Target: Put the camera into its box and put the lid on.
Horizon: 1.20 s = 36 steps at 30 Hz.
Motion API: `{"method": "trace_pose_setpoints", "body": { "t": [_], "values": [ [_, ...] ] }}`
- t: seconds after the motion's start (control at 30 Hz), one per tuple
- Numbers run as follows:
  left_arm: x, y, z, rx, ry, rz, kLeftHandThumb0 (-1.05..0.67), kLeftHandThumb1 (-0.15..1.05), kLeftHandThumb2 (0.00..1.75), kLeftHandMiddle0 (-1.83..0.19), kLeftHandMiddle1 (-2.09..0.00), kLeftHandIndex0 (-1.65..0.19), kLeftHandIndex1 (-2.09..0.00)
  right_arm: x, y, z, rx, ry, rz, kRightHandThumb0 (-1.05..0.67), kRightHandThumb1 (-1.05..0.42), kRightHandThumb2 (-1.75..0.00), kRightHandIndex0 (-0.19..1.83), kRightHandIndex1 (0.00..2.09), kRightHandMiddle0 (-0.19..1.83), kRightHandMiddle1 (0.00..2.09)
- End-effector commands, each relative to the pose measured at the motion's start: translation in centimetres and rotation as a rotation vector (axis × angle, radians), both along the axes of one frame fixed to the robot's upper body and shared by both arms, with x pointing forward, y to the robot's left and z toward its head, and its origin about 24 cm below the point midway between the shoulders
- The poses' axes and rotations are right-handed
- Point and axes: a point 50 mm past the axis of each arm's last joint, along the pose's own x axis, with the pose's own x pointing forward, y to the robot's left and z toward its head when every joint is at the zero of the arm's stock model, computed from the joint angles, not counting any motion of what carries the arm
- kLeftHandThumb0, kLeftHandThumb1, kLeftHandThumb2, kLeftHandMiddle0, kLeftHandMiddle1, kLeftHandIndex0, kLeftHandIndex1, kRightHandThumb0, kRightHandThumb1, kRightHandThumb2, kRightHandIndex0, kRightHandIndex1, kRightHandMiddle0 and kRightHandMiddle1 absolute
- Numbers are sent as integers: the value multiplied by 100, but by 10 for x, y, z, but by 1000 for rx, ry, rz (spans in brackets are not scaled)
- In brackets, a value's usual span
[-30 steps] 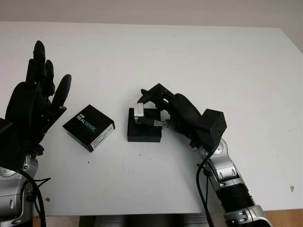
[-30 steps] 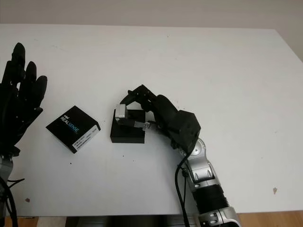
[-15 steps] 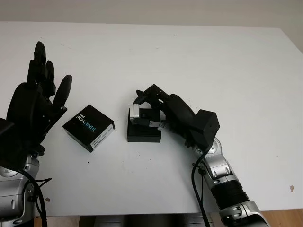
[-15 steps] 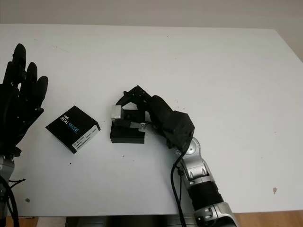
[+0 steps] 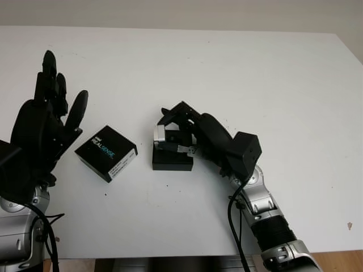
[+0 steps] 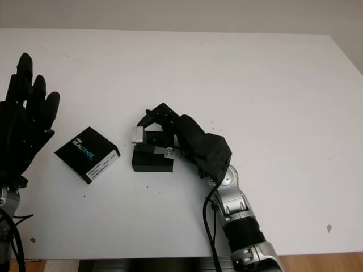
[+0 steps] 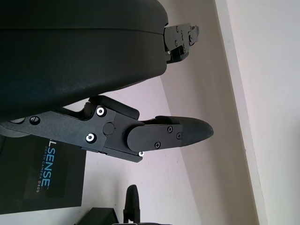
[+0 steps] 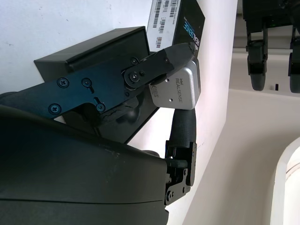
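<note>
the right hand [image 5: 187, 133] pinches the silver camera [image 5: 163, 136] just above the open black box [image 5: 172, 160] at frame centre. the lid [image 5: 106, 152] lies on the desk [image 5: 272, 79] to its left. the left hand [image 5: 42, 130], at the left edge, is open and holds nothing.

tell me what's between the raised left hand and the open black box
The RealSense lid lies flat on the table between the open left hand and the box, seen in both eye views. The right hand holds the camera over the box.

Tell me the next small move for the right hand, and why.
Probably lower the camera into the box: the right hand holds it just above the box's open top, not yet seated. The lid lies beside it; the left hand is open.
</note>
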Motion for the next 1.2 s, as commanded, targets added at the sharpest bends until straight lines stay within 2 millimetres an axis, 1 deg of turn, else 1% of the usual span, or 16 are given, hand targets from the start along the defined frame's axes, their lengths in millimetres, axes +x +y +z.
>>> {"method": "trace_pose_setpoints", "body": {
  "t": [0.0,0.53,0.73,0.9,1.07,1.1,1.17],
  "values": [
    [-3,-1,-1,2,-1,2,-54,105,43,18,-5,19,0,-2,0,0,-16,6,10,-51,-100,-5,23,9,30,174],
    [-3,-1,-1,5,0,4,-54,105,43,18,-6,19,0,-5,-5,-7,-89,67,-1,-49,-99,-5,21,9,30,174],
    [-3,-1,-1,5,-4,-4,-53,105,43,18,-5,19,0,-7,-9,-10,-128,71,-1,-51,-100,-6,19,8,30,175],
    [-3,-1,-2,16,-2,0,-55,105,42,17,-6,19,0,-10,-13,-10,-174,28,-4,-52,-100,-6,19,8,28,175],
    [-2,-1,-2,10,0,2,-54,105,42,17,-6,19,0,-12,-18,-6,-268,-60,5,-52,-102,-6,20,8,25,172],
    [-3,-1,-2,12,0,2,-54,105,42,17,-6,19,0,-12,-19,-5,-287,-74,8,-52,-102,-6,20,8,24,171],
    [-3,-1,-1,15,-1,-1,-55,105,42,17,-5,19,0,-13,-23,-2,-329,-113,16,-52,-103,-6,18,7,14,166]
  ]
}}
